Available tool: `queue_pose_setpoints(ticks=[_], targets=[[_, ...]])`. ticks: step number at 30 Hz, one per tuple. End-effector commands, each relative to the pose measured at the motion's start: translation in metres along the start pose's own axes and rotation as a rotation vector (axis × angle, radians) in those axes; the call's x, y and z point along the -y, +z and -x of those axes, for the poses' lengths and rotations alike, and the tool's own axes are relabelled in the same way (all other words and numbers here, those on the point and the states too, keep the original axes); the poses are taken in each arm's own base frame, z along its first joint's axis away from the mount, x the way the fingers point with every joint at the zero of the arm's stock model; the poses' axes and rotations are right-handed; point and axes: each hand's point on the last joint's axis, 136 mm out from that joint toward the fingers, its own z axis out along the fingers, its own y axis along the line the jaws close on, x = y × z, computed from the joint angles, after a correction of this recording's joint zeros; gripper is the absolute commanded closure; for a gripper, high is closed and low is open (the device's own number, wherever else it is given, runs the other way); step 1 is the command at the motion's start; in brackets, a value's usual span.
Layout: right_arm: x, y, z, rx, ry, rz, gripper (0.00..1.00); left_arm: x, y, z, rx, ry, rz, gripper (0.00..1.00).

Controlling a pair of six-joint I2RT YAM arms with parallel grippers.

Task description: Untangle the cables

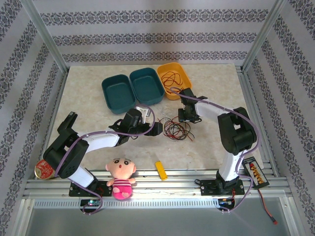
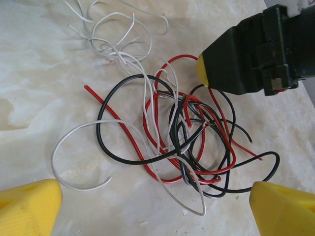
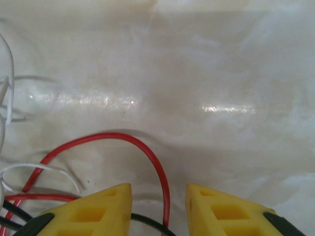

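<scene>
Red cable (image 3: 160, 172) between right fingers (image 3: 93, 211) runs off the bottom edge, seemingly loose.

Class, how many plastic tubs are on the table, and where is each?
3. A left teal tub and a right teal tub sit side by side at the back of the table; a yellow tub, holding thin wires, lies just right of them. None looks hidden.

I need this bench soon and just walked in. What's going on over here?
Two robot arms are working on a tangle of red, black and white cables in the middle of the table. The left gripper hangs wide open above the bundle. The right gripper sits low at the tangle's edge, jaws partly open, with a red wire running between its fingers, not clamped. The cables are knotted together, so the untangling is not yet done.
</scene>
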Motion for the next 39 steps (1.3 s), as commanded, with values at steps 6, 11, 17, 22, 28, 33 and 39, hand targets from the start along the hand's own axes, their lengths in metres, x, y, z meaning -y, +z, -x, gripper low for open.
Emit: queue_pose_setpoints(ticks=[6, 11, 17, 22, 28, 33, 39], targets=[[0.004, 0.008, 0.004, -0.022, -0.011, -0.032, 0.69, 0.009, 0.003, 0.002, 0.016, 0.000, -0.031, 0.02], [0.006, 0.012, 0.000, -0.036, -0.008, -0.035, 0.73, 0.009, 0.004, 0.003, 0.014, -0.002, -0.031, 0.02], [0.006, 0.011, 0.000, -0.031, -0.016, -0.037, 0.86, 0.009, 0.006, 0.002, 0.008, -0.003, -0.032, 0.01], [0.006, 0.001, 0.004, 0.000, -0.029, -0.055, 0.96, 0.009, 0.008, 0.001, 0.003, -0.006, -0.034, 0.01], [0.003, -0.026, 0.012, 0.074, -0.048, -0.089, 1.00, 0.008, 0.010, 0.000, -0.004, -0.006, -0.036, 0.01], [0.000, -0.054, 0.019, 0.167, -0.032, -0.085, 1.00, 0.008, 0.010, 0.000, -0.004, -0.007, -0.037, 0.01], [-0.005, -0.091, 0.024, 0.293, -0.006, -0.073, 1.00, 0.008, 0.009, -0.001, 0.000, -0.007, -0.041, 0.01]])
